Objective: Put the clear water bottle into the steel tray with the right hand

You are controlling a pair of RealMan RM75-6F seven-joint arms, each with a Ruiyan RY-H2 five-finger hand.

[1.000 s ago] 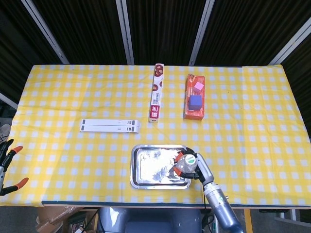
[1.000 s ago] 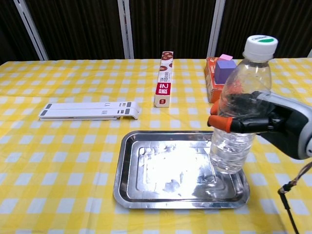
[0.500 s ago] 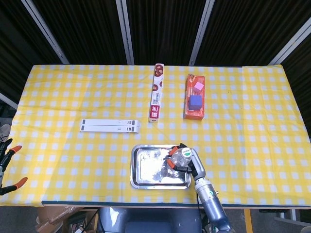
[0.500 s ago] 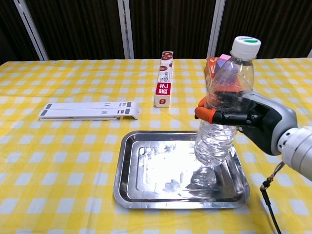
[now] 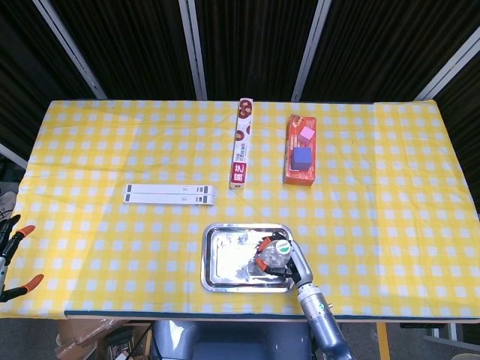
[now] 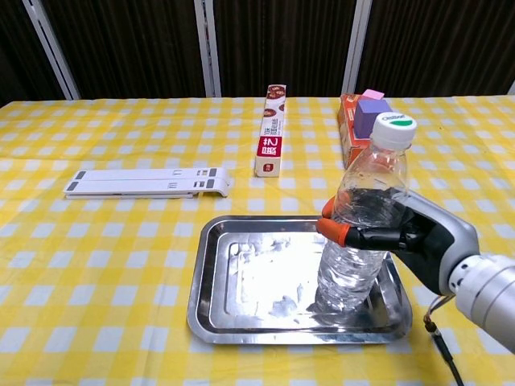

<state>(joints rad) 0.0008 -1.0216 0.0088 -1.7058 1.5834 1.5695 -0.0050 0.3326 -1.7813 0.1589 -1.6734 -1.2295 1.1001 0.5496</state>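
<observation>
One clear bottle [image 6: 360, 233] stands in the steel tray [image 6: 233, 322], on its right side. The right hand [image 6: 418, 241] wraps its fingers [image 6: 342, 232] around the middle. It looks light, thin and slippery, so squeeze gently.

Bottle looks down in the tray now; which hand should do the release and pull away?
The right hand. It already grips the clear water bottle, which stands upright in the steel tray. The left hand hangs off the table's far left edge, holding nothing.
</observation>
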